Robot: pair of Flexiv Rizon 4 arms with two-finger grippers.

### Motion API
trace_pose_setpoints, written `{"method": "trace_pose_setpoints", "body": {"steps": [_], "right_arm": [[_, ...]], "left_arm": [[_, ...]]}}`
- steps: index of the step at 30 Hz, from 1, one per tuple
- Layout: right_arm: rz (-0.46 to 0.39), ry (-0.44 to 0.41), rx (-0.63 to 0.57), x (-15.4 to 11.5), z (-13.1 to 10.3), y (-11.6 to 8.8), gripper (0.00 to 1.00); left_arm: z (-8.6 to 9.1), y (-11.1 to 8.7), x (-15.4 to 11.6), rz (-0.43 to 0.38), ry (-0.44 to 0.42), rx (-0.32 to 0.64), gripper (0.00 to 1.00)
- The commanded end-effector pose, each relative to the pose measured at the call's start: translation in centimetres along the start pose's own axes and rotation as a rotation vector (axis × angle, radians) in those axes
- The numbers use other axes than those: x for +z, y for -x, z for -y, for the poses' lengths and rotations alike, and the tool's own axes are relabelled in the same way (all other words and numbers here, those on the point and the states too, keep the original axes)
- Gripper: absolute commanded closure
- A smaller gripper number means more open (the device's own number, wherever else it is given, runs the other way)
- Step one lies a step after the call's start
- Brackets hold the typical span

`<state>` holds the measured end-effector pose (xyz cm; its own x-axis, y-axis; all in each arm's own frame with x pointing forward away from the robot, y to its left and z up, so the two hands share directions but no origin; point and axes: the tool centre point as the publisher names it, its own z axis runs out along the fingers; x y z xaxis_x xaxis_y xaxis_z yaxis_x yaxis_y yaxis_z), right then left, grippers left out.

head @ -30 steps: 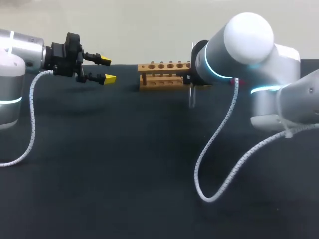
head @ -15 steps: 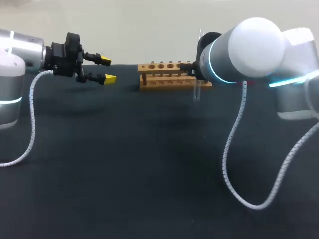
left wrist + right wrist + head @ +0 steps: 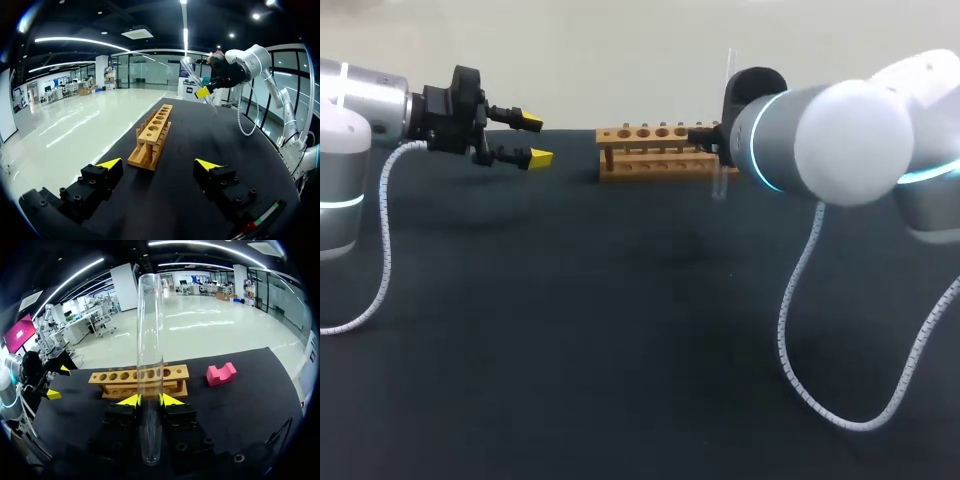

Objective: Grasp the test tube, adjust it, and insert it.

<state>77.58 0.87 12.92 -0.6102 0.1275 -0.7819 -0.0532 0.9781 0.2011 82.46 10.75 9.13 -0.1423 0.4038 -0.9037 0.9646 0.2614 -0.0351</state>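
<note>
Test tube [image 3: 150, 340] tilted between right jaws (near wooden rack [image 3: 172, 377])

The test tube [image 3: 150, 365] is clear, the rack [image 3: 645, 166] tan wood, the block [image 3: 221, 374] pink (table [image 3: 570, 330]: black).

Wooden rack [image 3: 650, 167] stands well ahead of the left claw [image 3: 535, 140], table [image 3: 570, 330] between.

Head camera overhead; wrist cameras facing rack [image 3: 660, 150]
</note>
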Motion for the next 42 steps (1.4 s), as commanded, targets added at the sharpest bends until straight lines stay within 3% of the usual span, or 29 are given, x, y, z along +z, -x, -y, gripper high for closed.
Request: {"method": "trace_pose_setpoints", "body": {"steps": [1, 27, 42], "right_arm": [[0.080, 0.005, 0.002, -0.1, 0.1, -0.3, 1.00], [0.080, 0.005, 0.002, -0.1, 0.1, -0.3, 1.00], [0.380, -0.036, 0.038, 1.3, -0.2, 3.4, 1.00]], "left_arm": [[0.1, -0.1, 0.0, 0.004, 0.003, 0.003, 0.00], [0.1, -0.1, 0.0, 0.004, 0.003, 0.003, 0.00], [0.1, -0.1, 0.0, 0.004, 0.003, 0.003, 0.00]]}}
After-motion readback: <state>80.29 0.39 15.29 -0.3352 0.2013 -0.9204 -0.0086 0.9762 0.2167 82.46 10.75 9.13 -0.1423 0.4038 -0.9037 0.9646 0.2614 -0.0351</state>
